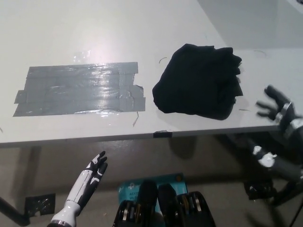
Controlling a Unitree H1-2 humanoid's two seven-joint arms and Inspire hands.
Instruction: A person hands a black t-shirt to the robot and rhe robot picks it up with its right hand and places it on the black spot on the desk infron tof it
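Observation:
The black t-shirt [198, 80] lies crumpled on the white desk [118, 33], right of centre. A patch of grey tape strips [78, 90] is stuck on the desk to the shirt's left, with a narrow gap between them. My black right hand [276, 106] hovers at the desk's front right edge, to the right of the shirt and not touching it, fingers spread and open. Its arm [279, 163] rises from below the desk edge. My white left hand [92, 172] rests open below the desk front, at the lower left.
The desk's front edge [142, 137] crosses the picture, with a small dark clip [160, 134] on it. Below it the floor shows a teal object [151, 182] and dark gear [258, 189] at the right.

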